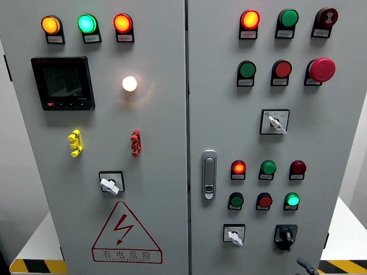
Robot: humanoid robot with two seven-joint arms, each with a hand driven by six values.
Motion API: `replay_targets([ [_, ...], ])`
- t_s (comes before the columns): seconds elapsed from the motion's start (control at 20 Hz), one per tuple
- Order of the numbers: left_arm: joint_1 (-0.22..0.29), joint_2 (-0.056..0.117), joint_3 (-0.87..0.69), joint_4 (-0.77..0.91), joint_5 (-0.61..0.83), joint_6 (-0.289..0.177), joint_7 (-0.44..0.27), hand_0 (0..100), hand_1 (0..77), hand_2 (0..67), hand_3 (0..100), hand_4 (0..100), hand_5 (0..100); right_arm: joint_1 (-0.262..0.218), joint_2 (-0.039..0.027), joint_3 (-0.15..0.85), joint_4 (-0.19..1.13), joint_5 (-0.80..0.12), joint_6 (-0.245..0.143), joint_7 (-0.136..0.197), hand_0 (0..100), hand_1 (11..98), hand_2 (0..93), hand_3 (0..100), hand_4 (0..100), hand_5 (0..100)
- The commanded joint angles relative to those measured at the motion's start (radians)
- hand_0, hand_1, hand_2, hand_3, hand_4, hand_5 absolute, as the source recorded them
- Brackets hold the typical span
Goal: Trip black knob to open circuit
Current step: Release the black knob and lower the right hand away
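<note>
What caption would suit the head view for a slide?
Grey control cabinet with lit indicator lamps; the black knob sits at lower right, a hand just entering below it.

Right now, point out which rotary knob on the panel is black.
The black knob at the right door's bottom right. The other three rotary knobs, including its left neighbour, have white handles.

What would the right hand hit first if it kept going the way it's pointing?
Probably the black knob. Only a sliver of the right hand shows at the bottom edge, angled up-left toward it, but depth is unclear.
</note>
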Motion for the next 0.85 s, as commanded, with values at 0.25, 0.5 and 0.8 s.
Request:
replay_targets([
  [0.25, 0.000, 0.000, 0.000, 0.000, 0.000, 0.000, 0.000, 0, 3.1, 12.9, 21, 7, 2, -0.020, 0.0013, 0.046, 0.017, -0.012, -0.002, 0.030, 81, 44.0, 7.8, 25, 21, 41],
  [0.5, 0.000, 0.000, 0.000, 0.000, 0.000, 0.000, 0.000, 0, 3.1, 12.9, 21, 7, 2, -0.020, 0.0013, 0.045, 0.022, -0.012, -0.002, 0.030, 82, 43.3, 7.9, 20, 18, 39],
  [0.8, 0.000, 0.000, 0.000, 0.000, 0.000, 0.000, 0.000, 0, 3.0, 12.9, 21, 7, 2, -0.017, 0.0013, 0.039, 0.022, -0.011, -0.002, 0.030, 82, 42.9, 8.4, 18, 17, 38],
])
